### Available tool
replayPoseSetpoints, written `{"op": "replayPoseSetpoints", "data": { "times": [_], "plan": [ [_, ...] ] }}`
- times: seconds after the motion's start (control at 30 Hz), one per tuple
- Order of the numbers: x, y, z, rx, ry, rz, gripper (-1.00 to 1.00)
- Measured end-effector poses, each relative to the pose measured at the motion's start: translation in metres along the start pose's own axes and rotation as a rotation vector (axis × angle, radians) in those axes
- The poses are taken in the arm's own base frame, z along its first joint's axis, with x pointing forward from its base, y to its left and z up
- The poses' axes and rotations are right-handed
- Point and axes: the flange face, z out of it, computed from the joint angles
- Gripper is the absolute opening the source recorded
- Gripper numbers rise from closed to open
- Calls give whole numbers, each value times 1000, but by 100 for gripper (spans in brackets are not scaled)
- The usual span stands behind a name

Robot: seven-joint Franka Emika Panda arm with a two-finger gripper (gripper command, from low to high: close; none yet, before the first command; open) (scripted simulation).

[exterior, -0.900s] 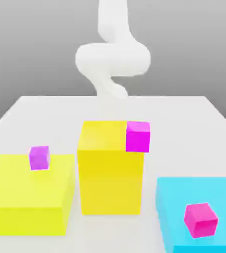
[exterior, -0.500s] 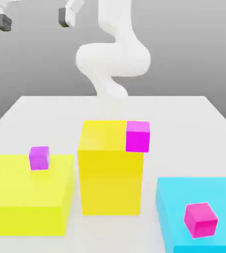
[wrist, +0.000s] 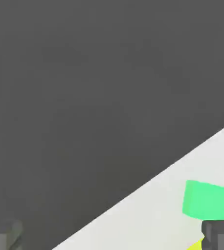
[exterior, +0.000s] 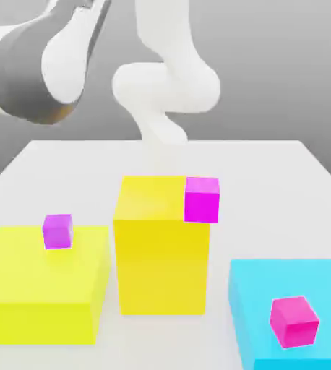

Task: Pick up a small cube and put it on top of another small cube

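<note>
Three small cubes show in the exterior view. A purple cube (exterior: 57, 230) sits on the low yellow block (exterior: 38, 289). A magenta cube (exterior: 201, 199) rests on the near corner of the tall yellow block (exterior: 161, 246), toward the exterior view's right. A pink cube (exterior: 294, 321) lies on the cyan block (exterior: 269, 289). In the hand view my gripper (wrist: 111, 237) is open, its dark fingertips (wrist: 220, 234) far apart with nothing between them. A small green cube (wrist: 206, 199) stands on the white table close to one fingertip.
The arm's thick grey-and-white link (exterior: 38, 65) hangs high at the exterior view's left, above the low yellow block. The white arm base (exterior: 165, 87) rises at the table's far edge. The white table (exterior: 269, 188) ends against dark floor in the hand view.
The arm has swung down at the exterior view's upper left. The two fingertips seen at the top edge half a second ago have left that view. No cube has moved.
</note>
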Motion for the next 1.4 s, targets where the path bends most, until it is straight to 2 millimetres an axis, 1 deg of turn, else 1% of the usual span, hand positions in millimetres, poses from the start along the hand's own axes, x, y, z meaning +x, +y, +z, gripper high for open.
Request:
{"op": "replayPoseSetpoints", "data": {
  "times": [0.1, 0.2, 0.27, 0.33, 0.37, 0.53, 0.57, 0.6, 0.63, 0.7, 0.77, 0.83, 0.97, 1.13, 1.27, 1.4],
  "plan": [
    [24, 22, 52, -63, -21, 65, 0],
    [45, 50, 103, -124, -40, 129, 0],
    [48, 59, 136, -138, -44, 143, 0],
    [48, 65, 168, -142, -46, 147, 0],
    [47, 67, 177, -143, -46, 147, -100],
    [47, 67, 177, -142, -47, 147, -100],
    [47, 68, 182, -142, -46, 148, -100],
    [47, 67, 176, -142, -47, 148, -100],
    [48, 65, 165, -142, -47, 148, -100],
    [50, 61, 137, -142, -47, 148, -100],
    [48, 51, 106, -110, -49, 159, -100],
    [41, 54, 82, -98, -55, 200, -100],
    [24, 71, 41, -89, -67, 294, -100],
    [-2, 98, -2, -86, -74, 410, -100],
    [-24, 124, -31, -88, -73, 502, -100],
    [-50, 150, -54, -93, -65, 589, -100]
  ]
}}
